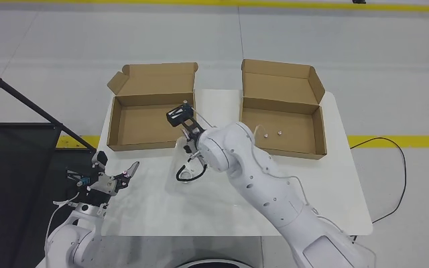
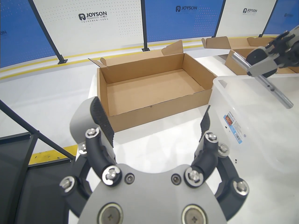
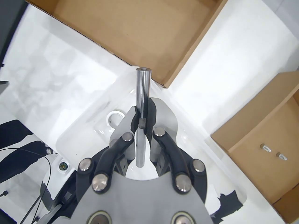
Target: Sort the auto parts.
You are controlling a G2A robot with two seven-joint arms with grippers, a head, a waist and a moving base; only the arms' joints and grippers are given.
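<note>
A polished steel rod (image 3: 143, 87), clamped in the right gripper's (image 3: 143, 115) jaws, hangs just beside the left cardboard box's (image 3: 130, 19) corner.

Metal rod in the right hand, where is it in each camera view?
Right wrist view: metal rod clamped in the right hand, tip pointing at the empty cardboard box's corner.
Left wrist view: crosswise in that hand, above the clear bin, beyond the box.
Top view: too small to tell, at the hand by the box's near corner.
Shared landmark: the empty cardboard box.
</note>
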